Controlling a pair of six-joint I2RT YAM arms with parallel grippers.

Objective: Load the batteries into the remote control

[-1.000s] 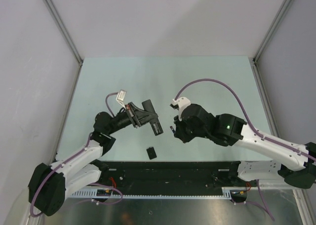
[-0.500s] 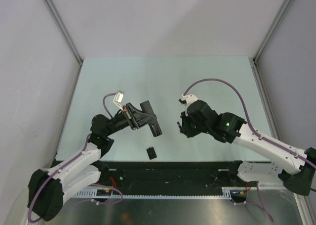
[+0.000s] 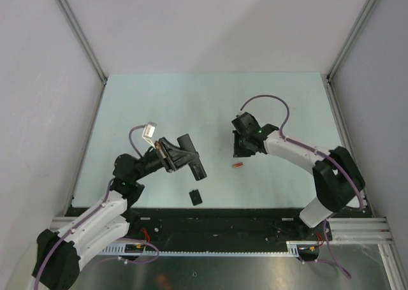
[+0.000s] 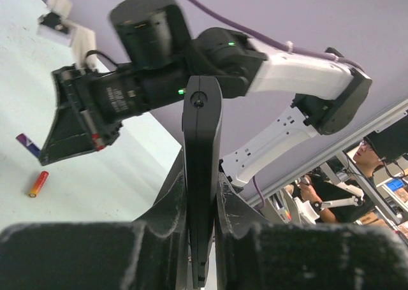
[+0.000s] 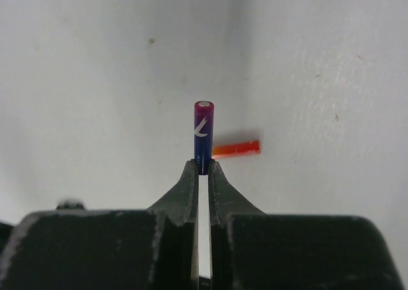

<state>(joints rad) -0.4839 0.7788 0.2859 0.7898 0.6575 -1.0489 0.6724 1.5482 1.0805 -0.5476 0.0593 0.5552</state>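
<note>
Right wrist view: right gripper (image 5: 202, 170) clenched on the blue-purple battery (image 5: 203, 132), pinching its near end.
Battery sticks out past the fingertips. The red-orange battery (image 5: 236, 149) lies flat on the table (image 5: 95, 79) just beyond. Left gripper (image 4: 203, 208) grasps the remote control (image 4: 201, 137) edge-on, raised. A black cover piece (image 3: 196, 196) lies near it.

1. The remote (image 3: 199, 167) sits clamped in the left gripper (image 4: 201, 201), left of the table's (image 3: 191, 99) middle.
2. The held battery (image 5: 203, 134) sticks out from the tips of the right gripper (image 5: 203, 170), to the right of the remote and well apart from it.
3. The loose battery (image 3: 238, 165) lies on the table, just on the near side of the right gripper.
4. The cover (image 3: 196, 196) lies on the table by its near edge, in front of the remote and left of the loose battery.
</note>
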